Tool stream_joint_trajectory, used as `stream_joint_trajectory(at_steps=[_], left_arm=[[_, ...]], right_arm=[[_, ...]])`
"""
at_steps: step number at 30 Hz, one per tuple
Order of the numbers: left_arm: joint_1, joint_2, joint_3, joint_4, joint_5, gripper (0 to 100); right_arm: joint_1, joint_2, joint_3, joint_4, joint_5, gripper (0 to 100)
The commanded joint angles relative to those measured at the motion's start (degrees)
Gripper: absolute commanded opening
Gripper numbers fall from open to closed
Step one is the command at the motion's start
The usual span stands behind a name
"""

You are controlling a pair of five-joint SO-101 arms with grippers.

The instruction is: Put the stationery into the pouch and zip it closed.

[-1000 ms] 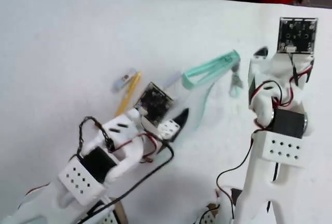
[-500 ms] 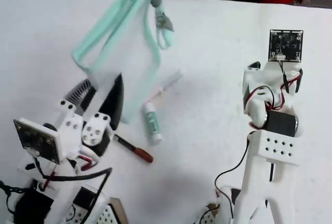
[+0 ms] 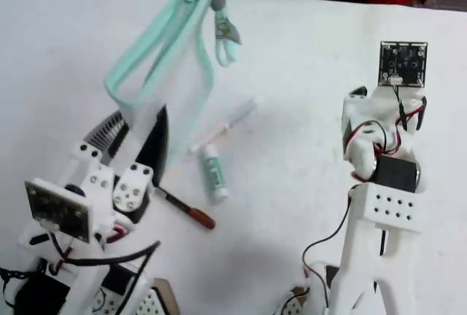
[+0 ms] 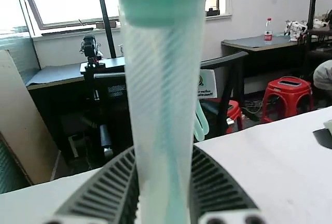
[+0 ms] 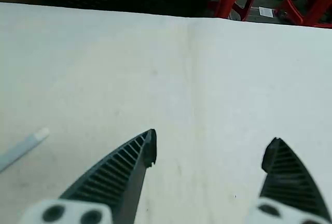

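Though partly hidden by the clamping left claw, pouch aloft; right claw agape.

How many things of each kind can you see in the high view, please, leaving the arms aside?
pouch: 1
pens: 2, the red-tipped pen and the pale pen
white tube: 1
Total: 4
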Motion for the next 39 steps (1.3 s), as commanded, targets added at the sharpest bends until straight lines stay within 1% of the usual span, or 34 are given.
stream_joint_trajectory(at_steps=[1,3,6,8,11,13,19,23,25,28,34,36,39], left_arm=[[-5.14,-0.66,-3.52,1.41,-2.99,6],[-9.63,-0.66,-2.99,1.32,-3.96,6],[-18.86,-0.57,-1.49,0.18,-6.68,6],[-24.48,-0.57,0.53,-3.34,-7.56,6],[-28.53,-0.57,3.87,-8.79,-7.3,6],[-28.53,-0.57,5.19,-10.02,-7.3,6],[-28.62,-0.4,6.59,-10.2,-7.47,6],[-28.7,-0.4,10.81,-11.6,-7.65,6],[-28.7,-0.4,14.77,-15.38,-7.65,6],[-28.7,-0.4,22.77,-23.21,-7.65,6],[-28.44,-0.4,41.58,-43.6,-7.12,6],[-28.35,-0.48,45.8,-47.74,-3.6,6],[-28.7,-0.48,47.3,-48.79,3.96,6]], right_arm=[[-0.75,-1.01,-0.18,-0.57,0.62,31.9],[-0.75,-1.36,0.88,-0.75,0.62,31.9],[-0.75,-1.45,2.29,-1.19,0.7,31.9],[-0.75,-1.45,2.46,-1.19,0.7,31.9],[-0.92,-1.45,2.2,-1.19,0.7,31.9],[-1.71,-1.45,2.2,-1.1,0.7,31.9],[-2.33,-1.45,2.46,-0.75,0.7,31.9],[-2.33,-1.36,2.46,-0.75,0.7,31.9],[-2.33,-1.01,2.55,-0.92,0.7,31.9],[-2.42,-1.01,2.55,-0.84,0.7,31.9],[-5.76,-1.36,5.19,-1.19,0.62,31.9],[-8.22,-1.19,5.71,-1.19,0.26,31.9],[-12.97,-1.45,5.54,-1.19,0.18,31.9]])
